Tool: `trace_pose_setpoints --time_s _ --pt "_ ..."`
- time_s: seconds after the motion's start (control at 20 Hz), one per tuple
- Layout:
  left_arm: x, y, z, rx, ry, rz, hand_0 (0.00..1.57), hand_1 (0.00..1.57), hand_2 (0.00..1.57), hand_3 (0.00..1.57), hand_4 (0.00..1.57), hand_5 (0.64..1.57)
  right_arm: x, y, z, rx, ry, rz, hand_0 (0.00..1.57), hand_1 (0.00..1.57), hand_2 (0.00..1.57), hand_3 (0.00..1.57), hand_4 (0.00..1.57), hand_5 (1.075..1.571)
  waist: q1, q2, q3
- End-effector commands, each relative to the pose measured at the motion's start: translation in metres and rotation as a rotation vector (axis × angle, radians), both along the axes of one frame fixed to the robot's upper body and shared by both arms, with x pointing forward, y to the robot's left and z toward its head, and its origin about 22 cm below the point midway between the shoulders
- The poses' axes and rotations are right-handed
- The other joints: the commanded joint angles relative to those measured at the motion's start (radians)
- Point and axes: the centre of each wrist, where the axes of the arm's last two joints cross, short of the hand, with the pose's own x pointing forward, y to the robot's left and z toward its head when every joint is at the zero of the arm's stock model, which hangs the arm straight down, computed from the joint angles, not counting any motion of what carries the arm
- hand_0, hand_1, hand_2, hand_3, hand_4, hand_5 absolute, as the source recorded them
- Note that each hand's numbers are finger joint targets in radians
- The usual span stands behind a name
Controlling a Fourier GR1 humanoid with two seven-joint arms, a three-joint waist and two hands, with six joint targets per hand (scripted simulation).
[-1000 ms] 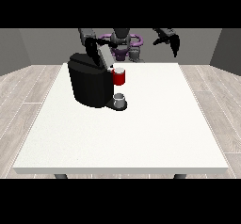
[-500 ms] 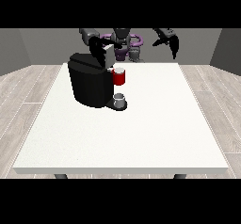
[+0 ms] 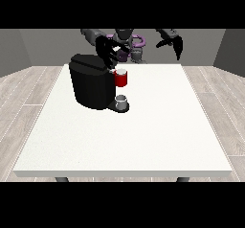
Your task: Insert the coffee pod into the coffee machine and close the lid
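Observation:
A black coffee machine (image 3: 91,82) stands on the table's left half, its lid (image 3: 88,61) lying low on top. At its front sits a red pod holder (image 3: 121,78) with a pale top. Below it a small grey cup (image 3: 122,101) rests on the machine's base. The hand at the view's left (image 3: 107,51) hovers over the machine's top right corner, just above the red holder, fingers spread and relaxed. The hand at the view's right (image 3: 175,43) hangs raised behind the table's far edge, fingers pointing down, holding nothing. No separate coffee pod shows.
The white table (image 3: 143,131) stretches wide in front of and to the right of the machine. The robot's torso (image 3: 130,42) stands behind the far edge. Wooden floor surrounds the table.
The hand at the view's left has shifted slightly right and forward over the machine's front. The lid looks lower than a second ago. The other hand barely moved.

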Motion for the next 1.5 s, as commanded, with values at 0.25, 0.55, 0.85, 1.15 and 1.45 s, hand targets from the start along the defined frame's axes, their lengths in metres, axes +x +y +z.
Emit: trace_pose_setpoints --time_s 0.25,0.55,0.85,1.15,1.45 --pt "0.008 -0.011 0.008 0.003 -0.064 -0.054 0.0 0.0 0.0 0.0 0.38 1.571 -0.004 0.048 0.052 -0.015 -0.178 0.138 0.0 0.0 0.0 0.0 0.1 1.571 0.126 0.056 -0.0182" --pt "0.017 -0.027 0.014 -0.019 -0.069 -0.113 0.0 0.0 0.0 0.0 0.44 1.571 -0.013 0.047 0.096 -0.075 -0.217 0.101 0.0 0.0 0.0 0.0 0.05 1.571 0.192 0.096 -0.0191" --pt "0.027 -0.043 0.033 -0.006 -0.127 -0.186 0.0 0.0 0.0 0.0 0.42 1.571 -0.023 0.033 0.128 -0.1 -0.242 0.059 0.0 0.0 0.0 0.0 0.0 1.571 0.264 0.127 -0.0183" --pt "0.038 -0.059 0.065 -0.006 -0.215 -0.246 0.0 0.0 0.0 0.0 0.22 1.571 -0.022 0.023 0.149 -0.06 -0.342 0.028 0.0 0.0 0.0 0.0 0.0 1.571 0.33 0.237 -0.0173" --pt "0.038 -0.058 0.077 0.015 -0.214 -0.237 0.0 0.0 0.0 0.0 0.27 1.571 -0.009 0.044 0.143 -0.029 -0.355 0.094 0.0 0.0 0.0 0.0 0.05 1.571 0.308 0.24 -0.0185"
